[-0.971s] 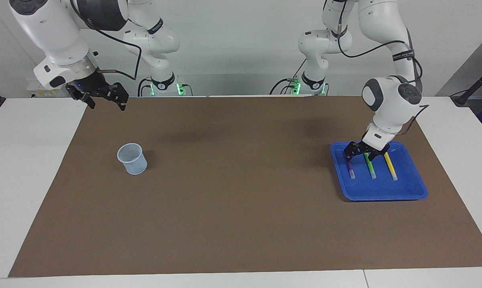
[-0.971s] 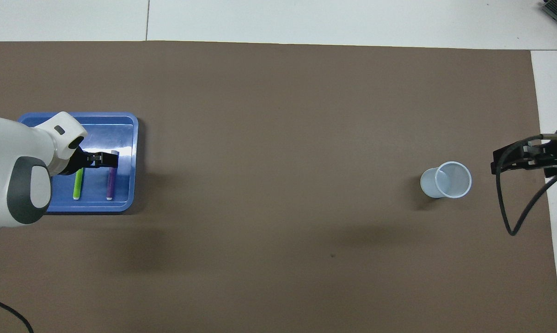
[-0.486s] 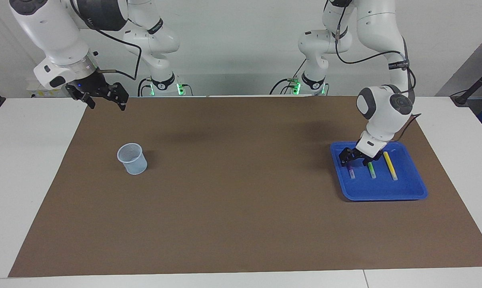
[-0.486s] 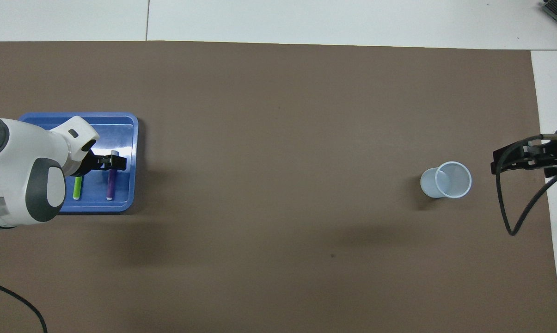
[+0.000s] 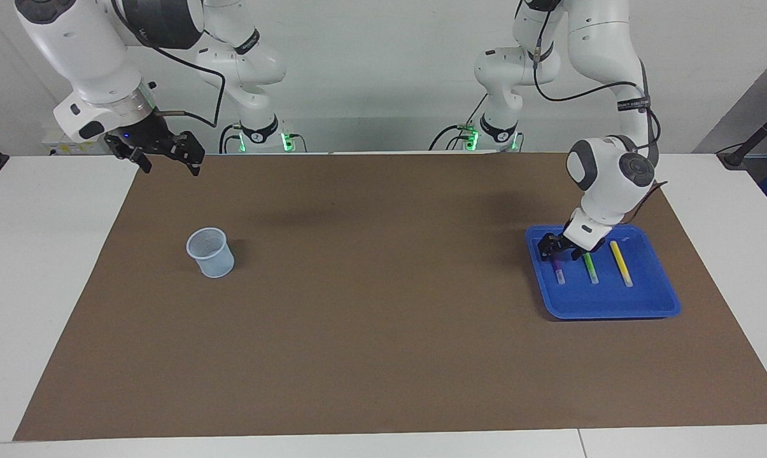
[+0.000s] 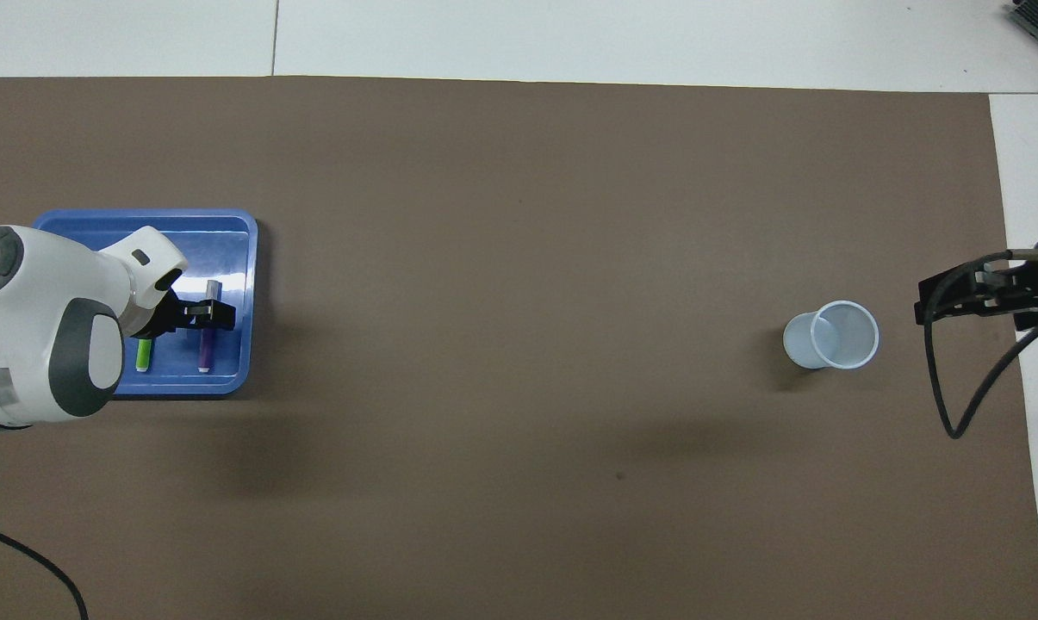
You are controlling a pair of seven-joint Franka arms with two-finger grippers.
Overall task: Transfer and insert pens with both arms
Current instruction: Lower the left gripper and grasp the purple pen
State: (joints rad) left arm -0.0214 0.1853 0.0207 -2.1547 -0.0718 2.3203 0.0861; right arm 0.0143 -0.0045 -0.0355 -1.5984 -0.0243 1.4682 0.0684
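Arms first: the right gripper (image 5: 167, 156) is waiting spread open over the mat's edge near the cup (image 5: 211, 252). The left gripper (image 5: 558, 249) is sinking lower into the blue tray (image 5: 612, 305) than a second ago, its fingers narrowing around the purple pen (image 5: 558, 270), grip not yet confirmable. Green pen (image 5: 591, 270) and yellow pen (image 5: 621, 263) are lying alongside.
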